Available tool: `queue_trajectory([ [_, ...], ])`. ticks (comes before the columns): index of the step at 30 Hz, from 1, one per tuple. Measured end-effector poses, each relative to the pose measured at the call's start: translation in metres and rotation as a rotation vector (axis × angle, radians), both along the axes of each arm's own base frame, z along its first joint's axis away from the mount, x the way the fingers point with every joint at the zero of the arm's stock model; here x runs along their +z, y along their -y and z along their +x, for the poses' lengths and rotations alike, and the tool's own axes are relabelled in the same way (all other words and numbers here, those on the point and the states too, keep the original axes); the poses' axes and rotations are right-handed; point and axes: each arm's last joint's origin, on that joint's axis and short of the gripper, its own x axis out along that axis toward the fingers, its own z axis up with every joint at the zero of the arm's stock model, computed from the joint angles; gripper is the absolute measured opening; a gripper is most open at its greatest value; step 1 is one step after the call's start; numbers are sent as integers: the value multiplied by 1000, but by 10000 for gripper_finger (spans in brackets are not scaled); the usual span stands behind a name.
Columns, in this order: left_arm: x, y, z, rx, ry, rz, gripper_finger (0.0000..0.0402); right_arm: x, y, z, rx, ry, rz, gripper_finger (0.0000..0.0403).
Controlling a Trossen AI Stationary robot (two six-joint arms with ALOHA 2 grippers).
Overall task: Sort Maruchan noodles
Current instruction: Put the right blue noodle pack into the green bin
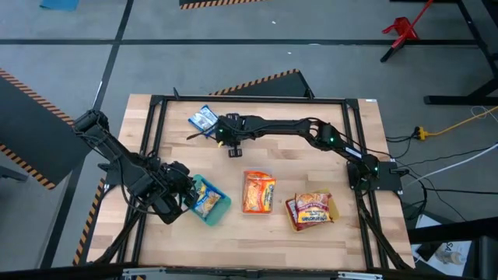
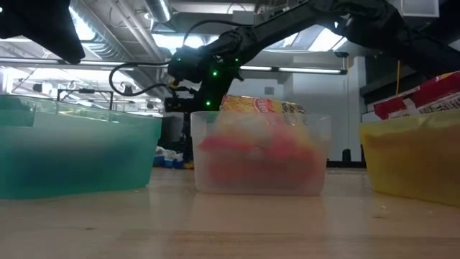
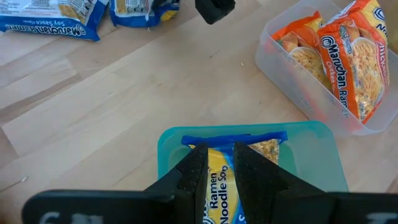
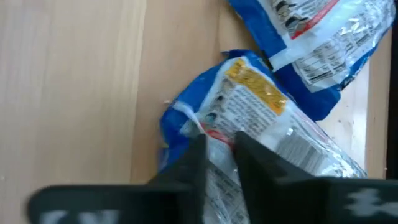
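**Right gripper closes on a blue packet at the top of the tabletop**

In the high view the right gripper (image 1: 220, 132) reaches across to the upper left centre of the wooden tabletop (image 1: 264, 159), where the loose blue-white packets (image 1: 204, 118) lie. Its wrist view shows the jaws drawn close together, pinching the crumpled edge of one blue packet (image 4: 249, 118) that still rests on the wood; a second blue packet (image 4: 317, 37) lies just beside it, partly overlapping.

The left gripper (image 1: 180, 196) sits at the lower left of the frame, over the near end of the teal tray (image 1: 222, 208). In its wrist view the jaws stand a narrow gap apart above a yellow and blue packet lying in that tray (image 3: 221, 180), and they hold nothing.

The clear tray (image 1: 259, 191) at lower centre holds orange packets (image 3: 348, 59). The yellow tray (image 1: 333, 210) at lower right holds red packets (image 1: 311, 208). In the low view the three trays stand in a row, teal, clear and yellow from left to right.
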Motion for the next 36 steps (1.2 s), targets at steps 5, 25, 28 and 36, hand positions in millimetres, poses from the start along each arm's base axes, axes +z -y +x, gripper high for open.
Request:
queue_trajectory([
  [5, 0, 0, 0, -2, -1, 2, 71, 1, -4, 2, -15, 28, 34, 8],
  [25, 0, 4, -3, -35, -6, 13, 71, 52, -71, 23, 122, 128, 36, 11],
  [28, 0, 5, -4, -44, -3, 14, 71, 58, -69, 20, 131, 107, 46, 18],
  [36, 0, 7, -5, -52, -4, 15, 71, 59, -74, 13, 271, 28, 167, 62],
])
